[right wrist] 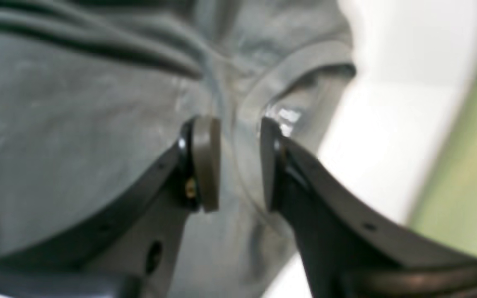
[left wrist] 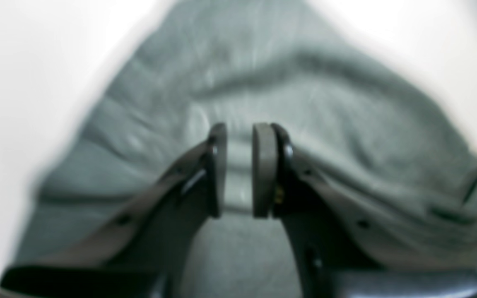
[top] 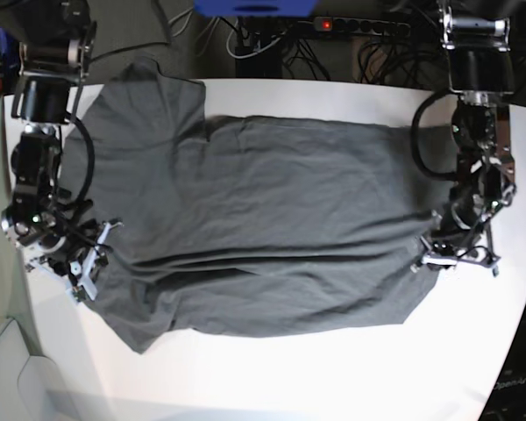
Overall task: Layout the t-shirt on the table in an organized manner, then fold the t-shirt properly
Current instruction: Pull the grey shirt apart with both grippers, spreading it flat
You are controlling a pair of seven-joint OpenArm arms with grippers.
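Observation:
The dark grey t-shirt [top: 263,219] lies spread across the white table [top: 333,368], wrinkled, with one sleeve at the far left. My left gripper [top: 434,254] sits at the shirt's right edge. In the left wrist view it [left wrist: 238,169] is slightly open over the t-shirt [left wrist: 304,103] with nothing pinched between its pads. My right gripper [top: 88,267] is at the shirt's left end. In the right wrist view its jaws [right wrist: 240,165] stand apart over the t-shirt [right wrist: 77,124], beside the collar [right wrist: 304,62] and a bit of white print. A ridge of cloth runs through the gap.
A power strip [top: 359,24] and cables lie beyond the table's far edge. Bare white table [right wrist: 387,124] shows right of the collar, with green floor [right wrist: 462,165] past the table edge. White table [left wrist: 15,82] flanks the cloth in the left wrist view.

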